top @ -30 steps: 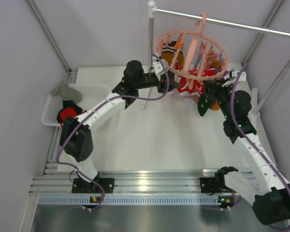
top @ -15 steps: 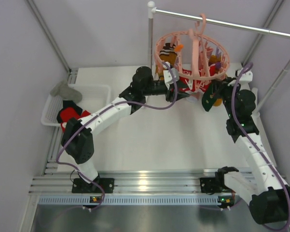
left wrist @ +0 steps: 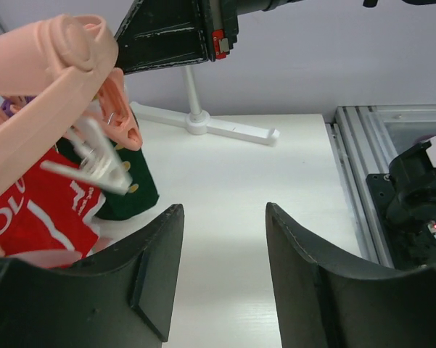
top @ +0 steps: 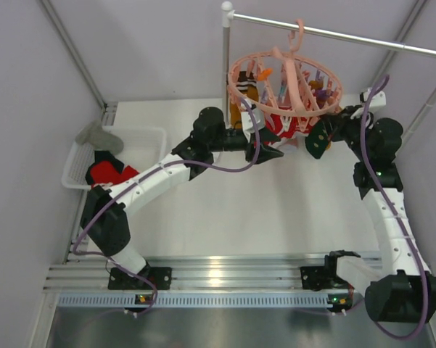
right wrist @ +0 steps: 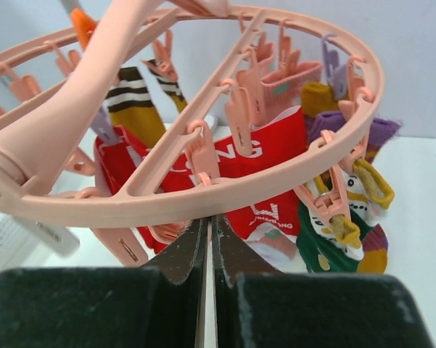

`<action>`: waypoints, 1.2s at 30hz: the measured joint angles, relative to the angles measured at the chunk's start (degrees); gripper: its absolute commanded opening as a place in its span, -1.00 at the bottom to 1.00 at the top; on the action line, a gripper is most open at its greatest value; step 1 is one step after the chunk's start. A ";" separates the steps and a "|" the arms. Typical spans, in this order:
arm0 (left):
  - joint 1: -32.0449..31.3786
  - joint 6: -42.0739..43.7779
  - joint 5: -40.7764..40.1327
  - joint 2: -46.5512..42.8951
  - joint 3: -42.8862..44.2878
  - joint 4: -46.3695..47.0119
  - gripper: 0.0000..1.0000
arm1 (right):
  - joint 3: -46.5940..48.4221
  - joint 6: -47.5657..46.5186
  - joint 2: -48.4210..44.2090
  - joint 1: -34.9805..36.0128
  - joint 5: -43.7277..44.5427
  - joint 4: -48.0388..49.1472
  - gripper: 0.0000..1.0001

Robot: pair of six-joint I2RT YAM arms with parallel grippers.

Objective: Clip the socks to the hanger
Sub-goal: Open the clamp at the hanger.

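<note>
See the hanger (top: 289, 76) hooked on the grey rail (top: 348, 36) above the far side of the bench (top: 276, 210), tilted. Make out on its ring a lettered red sock (right wrist: 265, 174) near the middle, a dark green sock (left wrist: 138, 192) beside it, and a mustard striped sock (right wrist: 141, 119) further round, toward the pole (top: 225, 65). Find the left hand (left wrist: 221, 261) just below the near-left side of the ring, pointing right, its fingers (left wrist: 152, 275) spread wide with nothing between them but bare bench, and the lettered red and dark green socks hanging just to its right. Find the right hand (right wrist: 207, 239) at the right side of the ring, fingers (right wrist: 178, 254) pressed together, tips right under the front rim by a dangling clip (right wrist: 203, 156). Cannot tell about anything pinched there. Spot a white basket (top: 149, 132) at the left of the bench, well apart from the hanger, holding a plain red sock (top: 105, 172) and a grey sock (top: 94, 134)
</note>
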 measured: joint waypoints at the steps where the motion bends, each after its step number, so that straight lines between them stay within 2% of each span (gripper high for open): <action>1: -0.33 -0.46 0.00 -0.31 -0.09 0.04 0.09 | 0.94 -0.61 0.00 0.00 -1.22 -1.22 -1.00; 8: -1.46 -2.36 -0.04 -0.63 -0.09 0.46 0.11 | 7.39 -4.74 0.02 -0.33 -9.01 -10.10 -1.00; 12: -2.40 -4.11 -1.60 -0.94 -0.76 1.81 0.18 | 8.41 -4.98 0.00 -0.35 -12.52 -12.04 -1.00; 17: -7.04 -3.21 -7.30 -3.63 -3.89 3.65 0.24 | 8.41 -2.51 0.02 -0.35 -14.34 -14.32 -1.00; 22: -11.87 1.05 -16.37 -3.89 -3.96 6.01 0.28 | 8.31 1.25 -0.13 -0.35 -14.69 -14.64 -1.00; 29: -12.04 5.18 -26.97 -1.05 -3.93 11.19 0.29 | 7.45 5.49 -1.70 -0.35 -14.93 -14.84 -1.00; 36: -11.96 7.32 -30.12 3.89 -3.52 12.26 0.23 | 7.10 7.10 -2.64 -0.35 -15.47 -14.84 -1.00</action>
